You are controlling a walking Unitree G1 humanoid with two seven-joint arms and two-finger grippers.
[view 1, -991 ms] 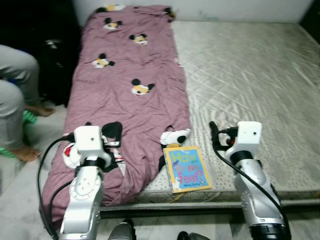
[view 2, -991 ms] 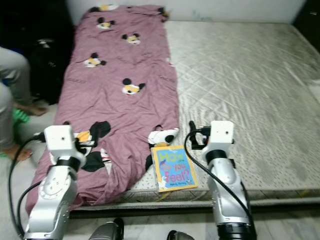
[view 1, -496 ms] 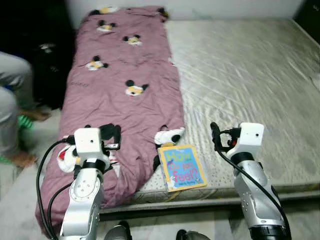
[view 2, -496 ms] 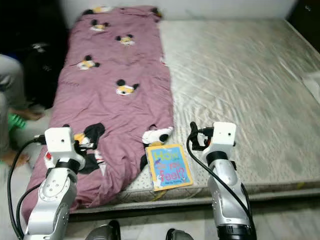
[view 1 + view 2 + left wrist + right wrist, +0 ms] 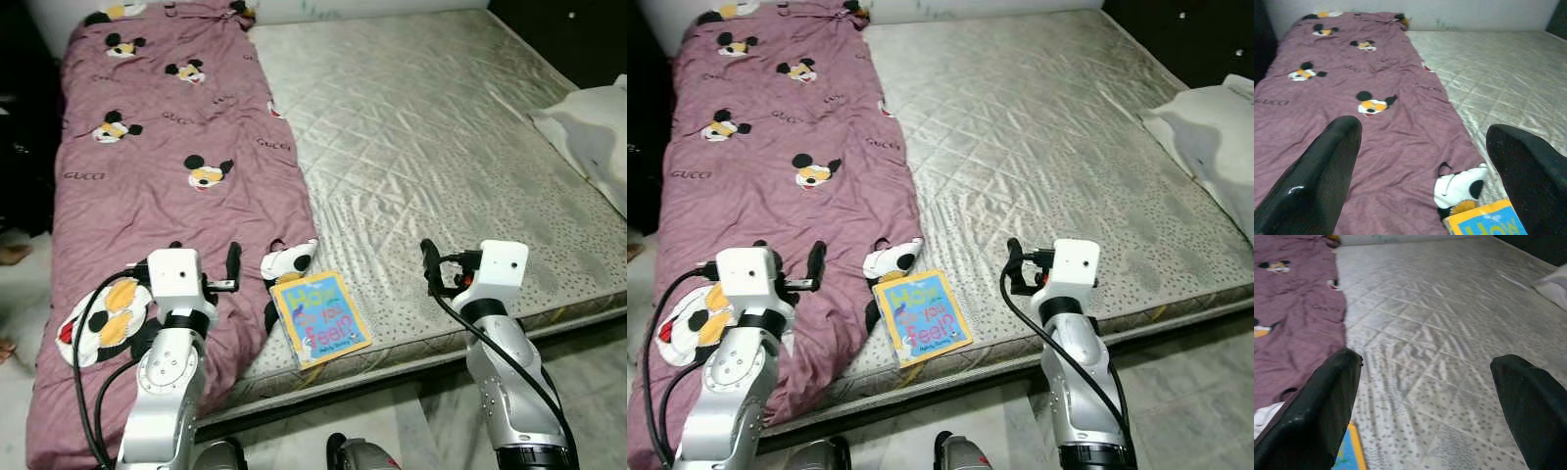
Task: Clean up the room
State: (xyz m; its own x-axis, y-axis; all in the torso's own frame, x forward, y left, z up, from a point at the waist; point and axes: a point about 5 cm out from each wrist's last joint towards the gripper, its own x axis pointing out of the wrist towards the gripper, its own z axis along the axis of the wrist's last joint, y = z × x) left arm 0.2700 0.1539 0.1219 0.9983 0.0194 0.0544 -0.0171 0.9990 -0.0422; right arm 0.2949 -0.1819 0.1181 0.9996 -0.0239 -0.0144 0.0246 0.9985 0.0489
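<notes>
even soft light, sharp, corners dark

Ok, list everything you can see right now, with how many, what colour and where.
Mattress: one, grey quilted, filling the middle of the scene.
Blanket: one, mauve with cartoon mouse prints, along the mattress's left side and hanging over its near edge.
Book: one, blue cover with yellow border, flat at the mattress's near edge beside the blanket.
Pillow: one, white, at the mattress's right edge.
Floor: pale tile, in front of the mattress.
Left tool: black fingers open, over the blanket.
Right tool: black fingers open, over bare mattress, right of the book.
</notes>
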